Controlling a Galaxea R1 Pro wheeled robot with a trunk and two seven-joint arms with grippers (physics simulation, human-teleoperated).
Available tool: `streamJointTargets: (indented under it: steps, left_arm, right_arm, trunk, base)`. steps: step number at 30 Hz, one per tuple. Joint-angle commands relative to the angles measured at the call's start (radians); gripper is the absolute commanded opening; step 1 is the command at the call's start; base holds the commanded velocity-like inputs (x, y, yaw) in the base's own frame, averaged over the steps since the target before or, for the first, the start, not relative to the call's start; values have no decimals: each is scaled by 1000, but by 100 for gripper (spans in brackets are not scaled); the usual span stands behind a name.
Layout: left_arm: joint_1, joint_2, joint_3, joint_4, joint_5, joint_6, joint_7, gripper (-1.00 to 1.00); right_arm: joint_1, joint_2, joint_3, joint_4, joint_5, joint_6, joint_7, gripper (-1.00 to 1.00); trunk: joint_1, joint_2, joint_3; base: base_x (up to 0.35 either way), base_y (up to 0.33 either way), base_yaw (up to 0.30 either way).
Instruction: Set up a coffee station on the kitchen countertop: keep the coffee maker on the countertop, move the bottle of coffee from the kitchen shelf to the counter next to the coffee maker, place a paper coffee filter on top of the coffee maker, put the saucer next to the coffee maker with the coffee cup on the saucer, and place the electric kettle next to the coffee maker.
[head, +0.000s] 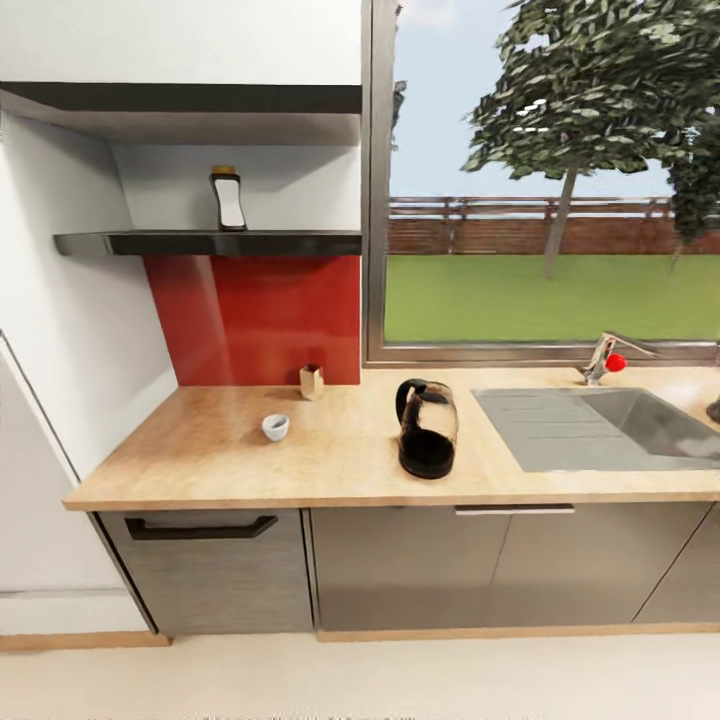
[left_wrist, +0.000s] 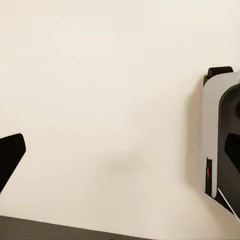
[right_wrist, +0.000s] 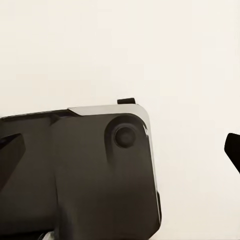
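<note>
The kitchen countertop (head: 210, 465) runs across the head view under a red backsplash. The bottle of coffee (head: 228, 199), dark with a yellow cap and white label, stands on the black kitchen shelf (head: 150, 243) above it. The white coffee cup (head: 275, 427) sits alone on the counter's left half. The glass electric kettle (head: 427, 429) stands upright near the middle. A small tan piece (head: 312, 381), apparently the paper coffee filter, leans at the backsplash. The coffee maker and saucer are out of view. My left gripper (left_wrist: 120, 155) and right gripper (right_wrist: 120, 150) hang open over pale floor, away from the counter.
A steel sink (head: 610, 425) with a red-knobbed faucet (head: 607, 360) takes the counter's right part under a large window. A white wall or tall unit (head: 60, 380) bounds the counter's left end. Grey cabinets (head: 400, 565) stand below. My own base (right_wrist: 80, 175) lies under the right gripper.
</note>
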Motion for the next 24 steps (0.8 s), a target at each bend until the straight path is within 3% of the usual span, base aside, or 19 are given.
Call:
streamJointTargets:
  steps: [1,8,14,17,22,23,24]
  left_arm:
    - [0,0,2,-4,-6,-3,-8,100]
    - [-29,1,2,-16,-6,-147,-7,100]
    - [-94,7,3,-20,-3,-292,-8,100]
    - [-177,4,3,-26,15,-358,-14,100]
    - [-283,-4,0,-64,66,-384,-25,100]
    - [-342,-11,-19,-76,90,-400,-28,100]
    - [-366,-14,-34,-78,96,-401,-29,100]
  right_arm:
    - [0,1,-5,-2,-1,-2,1,100]
    - [0,1,-5,-7,0,-3,1,100]
    - [0,-1,-6,-9,-2,-4,1,100]
    - [0,0,-6,-8,-2,-5,2,100]
    - [0,1,-6,-7,-1,-5,2,100]
    - [0,1,-6,-7,-1,-5,2,100]
    - [0,1,-6,-7,-1,-5,1,100]
  trunk:
    - [0,-2,-2]
    - [0,-2,-2]
    - [0,-2,-2]
    - [0,-2,-2]
    - [0,-2,-2]
    - [0,-2,-2]
    - [0,-2,-2]
  base:
    - [-150,0,-45]
    - [-32,0,-10]
    - [-1,0,0]
    - [0,0,0]
    - [0,0,0]
    - [0,0,0]
    - [0,0,0]
